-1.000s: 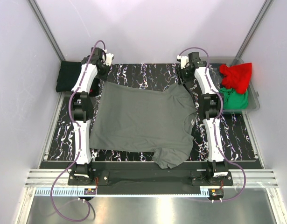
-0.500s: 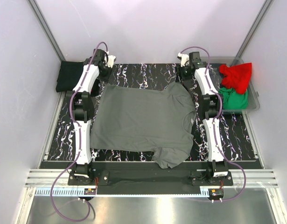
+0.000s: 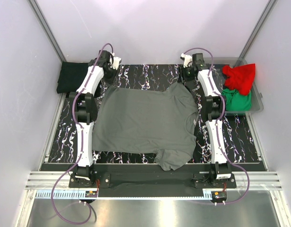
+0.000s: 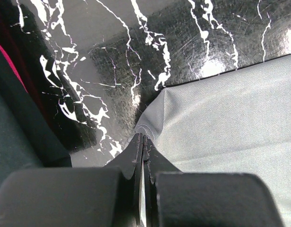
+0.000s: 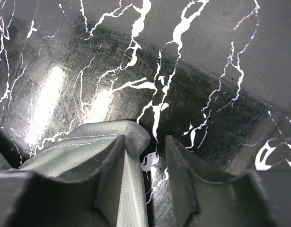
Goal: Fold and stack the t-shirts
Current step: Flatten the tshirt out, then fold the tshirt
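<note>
I am pinching the far left corner of the dark grey t-shirt in my left gripper, its jaws pressed together on a thin fold of cloth. The shirt is lying spread over the middle of the worktop, with one sleeve reaching the near edge.

My right gripper is sitting with its jaws apart at the shirt's far right corner. A rolled hem is lying along one side of the jaws and seems to be reaching into the gap, though I cannot tell how deep.

To do this grasp well, I am judging that the right jaws should be sliding further over the hem before closing, so they take the whole roll and not only its lip. A shallow bite is likely to slip. After that, both corners should be rising level, keeping the far edge taut so the fold lands straight.

The black t-shirt is lying beyond the far left corner. The red t-shirt and green t-shirt are sitting in the bin by the far right corner.
</note>
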Robot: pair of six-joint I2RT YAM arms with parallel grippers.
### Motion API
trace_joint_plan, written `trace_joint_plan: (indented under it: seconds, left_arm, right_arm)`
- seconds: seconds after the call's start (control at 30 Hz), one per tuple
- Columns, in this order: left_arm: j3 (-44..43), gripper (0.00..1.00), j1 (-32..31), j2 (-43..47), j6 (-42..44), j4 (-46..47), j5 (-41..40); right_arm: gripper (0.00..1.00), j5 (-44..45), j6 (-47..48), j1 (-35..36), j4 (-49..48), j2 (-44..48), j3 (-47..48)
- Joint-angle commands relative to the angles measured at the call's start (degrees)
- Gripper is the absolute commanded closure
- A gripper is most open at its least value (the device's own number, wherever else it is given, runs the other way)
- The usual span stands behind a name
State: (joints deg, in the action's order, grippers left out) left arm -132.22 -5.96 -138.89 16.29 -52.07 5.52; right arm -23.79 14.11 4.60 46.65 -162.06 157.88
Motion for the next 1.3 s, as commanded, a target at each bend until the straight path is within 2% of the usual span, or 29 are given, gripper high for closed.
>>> trace_joint_plan:
  seconds: [0.0,0.07,0.1,0.17,0.2,0.27,0.4,0.57,0.87,1.03,1.27]
  left_arm:
    - [0.30,1.00,0.07,4.68,0.49,1.71,-1.39]
    - [0.39,1.00,-0.11,4.86,0.76,1.71,-1.56]
    - [0.47,1.00,-0.20,4.94,0.76,1.71,-1.74]
    - [0.56,1.00,-0.20,4.95,0.76,1.71,-1.83]
    - [0.48,1.00,-0.20,4.94,0.76,1.71,-1.91]
    - [-0.22,1.00,-0.20,4.68,0.76,1.71,-2.79]
    - [-2.77,1.00,0.24,3.72,0.58,2.68,-5.07]
    - [-5.06,1.00,1.65,2.22,0.49,5.40,-7.63]
    - [-7.43,1.00,2.35,-0.94,1.72,8.92,-10.53]
    - [-7.52,1.00,2.62,-1.29,1.81,9.80,-10.01]
    - [-7.17,1.00,2.09,0.11,1.11,9.62,-6.75]
  right_arm:
    - [0.58,-2.49,1.18,-0.03,-0.78,-0.71,1.46]
    - [0.65,-3.45,1.01,-0.12,-0.60,-1.07,2.25]
    - [0.75,-4.06,1.10,-0.12,-0.69,-0.98,2.17]
    - [0.83,-4.86,1.18,-0.03,-0.69,-1.07,2.51]
    - [0.90,-4.77,1.36,-0.03,-0.69,-1.07,2.78]
    - [0.97,-3.98,2.32,-0.12,-0.69,-0.72,3.74]
    - [1.00,-1.79,4.78,-0.73,-1.30,1.48,5.42]
    - [1.00,0.94,5.23,-2.23,-9.12,6.31,1.02]
    - [0.99,3.75,3.56,-2.14,-19.40,4.82,1.99]
    - [0.99,4.45,4.70,-1.17,-25.11,5.08,1.81]
    - [0.98,2.88,8.91,2.86,-27.05,8.50,-1.25]
